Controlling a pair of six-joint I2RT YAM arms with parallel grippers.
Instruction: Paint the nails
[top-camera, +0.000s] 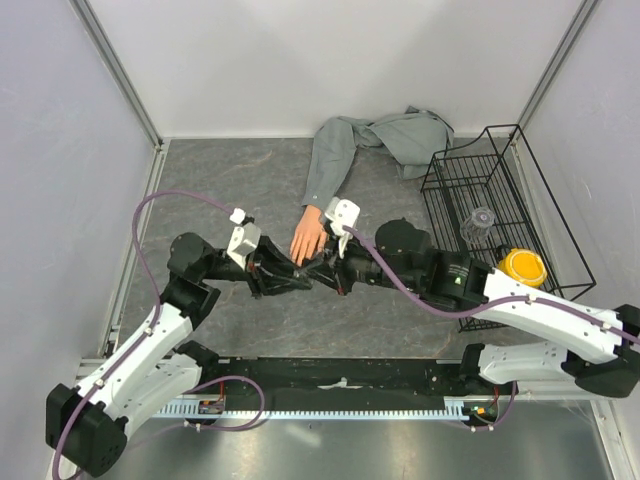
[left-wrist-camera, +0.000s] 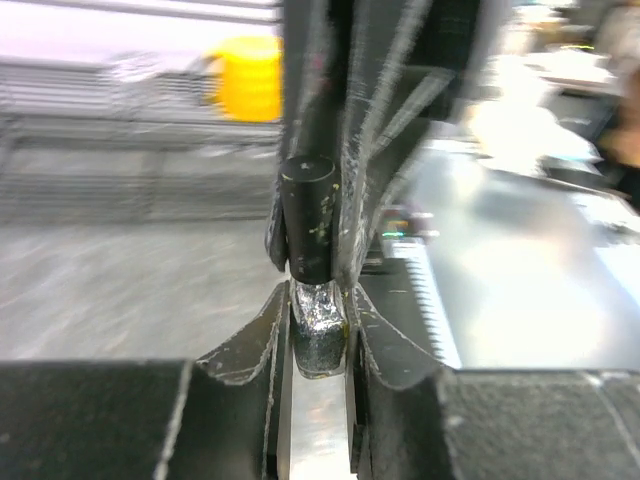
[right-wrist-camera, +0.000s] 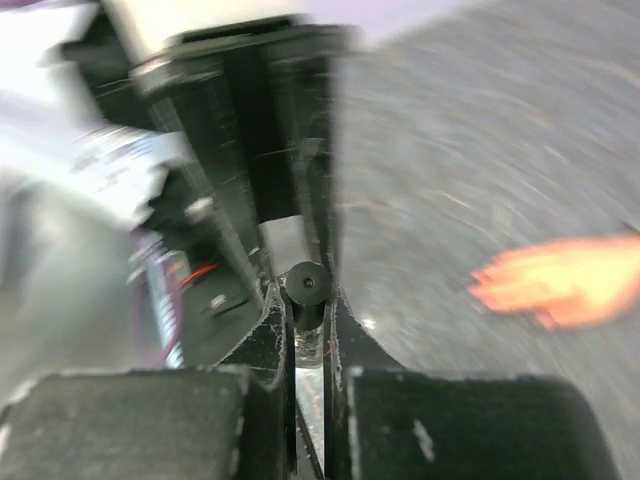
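The peach mannequin hand (top-camera: 308, 238) lies palm down on the grey table, its grey sleeve (top-camera: 335, 160) running back. It shows blurred in the right wrist view (right-wrist-camera: 565, 283). The nails are too small to make out. Both grippers meet just in front of its fingertips. My left gripper (top-camera: 300, 281) (left-wrist-camera: 318, 300) is shut on the silvery body of a small bottle (left-wrist-camera: 318, 330). My right gripper (top-camera: 328, 272) (right-wrist-camera: 307, 300) is shut on the bottle's black cap (right-wrist-camera: 305, 288) (left-wrist-camera: 305, 225), which sits on the bottle.
A black wire basket (top-camera: 515, 185) stands at the right, with a clear jar (top-camera: 480, 224) and a yellow object (top-camera: 523, 266) in it. White walls enclose the table on the left, back and right.
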